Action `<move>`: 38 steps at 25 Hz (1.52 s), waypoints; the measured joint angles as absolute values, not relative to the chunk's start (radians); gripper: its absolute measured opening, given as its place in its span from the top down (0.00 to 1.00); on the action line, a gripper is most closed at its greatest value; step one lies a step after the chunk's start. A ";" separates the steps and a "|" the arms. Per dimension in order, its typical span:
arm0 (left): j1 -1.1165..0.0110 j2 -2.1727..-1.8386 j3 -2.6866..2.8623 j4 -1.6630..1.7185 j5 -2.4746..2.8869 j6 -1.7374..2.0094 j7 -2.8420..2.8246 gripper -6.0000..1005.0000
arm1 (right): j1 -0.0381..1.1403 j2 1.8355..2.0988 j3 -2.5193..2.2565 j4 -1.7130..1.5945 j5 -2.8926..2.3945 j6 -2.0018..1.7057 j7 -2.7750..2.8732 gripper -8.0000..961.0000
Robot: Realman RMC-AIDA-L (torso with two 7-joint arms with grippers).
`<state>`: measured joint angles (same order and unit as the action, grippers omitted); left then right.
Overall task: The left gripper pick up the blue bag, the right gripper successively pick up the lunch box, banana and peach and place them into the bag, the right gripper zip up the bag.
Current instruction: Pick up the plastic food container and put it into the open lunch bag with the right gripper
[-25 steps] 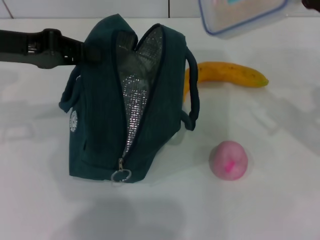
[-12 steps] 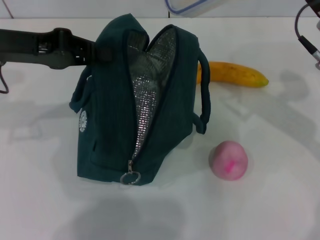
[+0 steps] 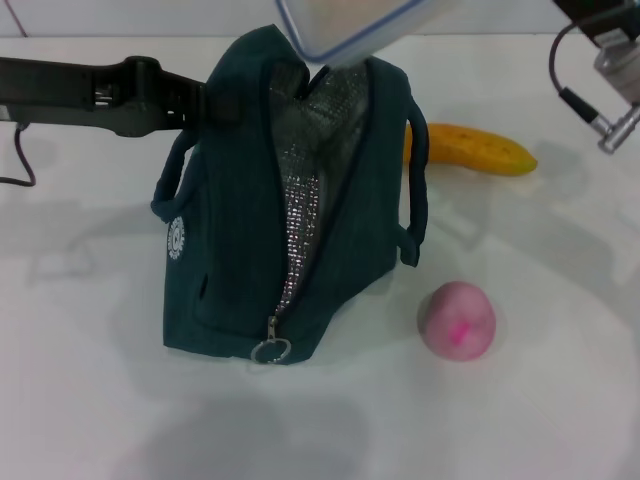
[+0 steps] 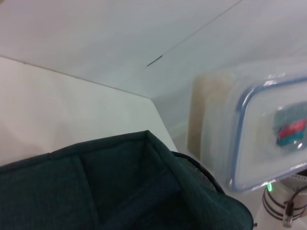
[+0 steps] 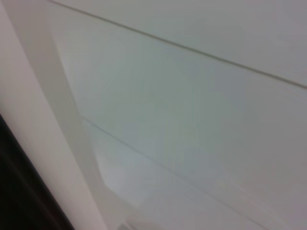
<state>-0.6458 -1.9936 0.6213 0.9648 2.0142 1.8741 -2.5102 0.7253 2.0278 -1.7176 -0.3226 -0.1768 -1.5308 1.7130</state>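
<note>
Where bag stands — white tabletop (image 3: pixel 90 400), pale wall (image 4: pixel 120 33)

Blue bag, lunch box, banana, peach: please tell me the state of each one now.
blue bag: upright on the table, unzipped, mouth open, left gripper at its top
lunch box: lifted, tilted above the bag's opening
banana: lying behind the bag
peach: resting beside the bag

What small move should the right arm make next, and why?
Probably lower the lunch box straight into the blue bag: it hangs tilted just above the open zip mouth, which the left claw holds up.
</note>
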 joint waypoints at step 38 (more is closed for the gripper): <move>-0.652 -2.011 0.644 0.836 1.952 1.865 -2.459 0.95 | 0.639 2.028 -2.020 -0.321 -0.185 -1.310 1.621 0.83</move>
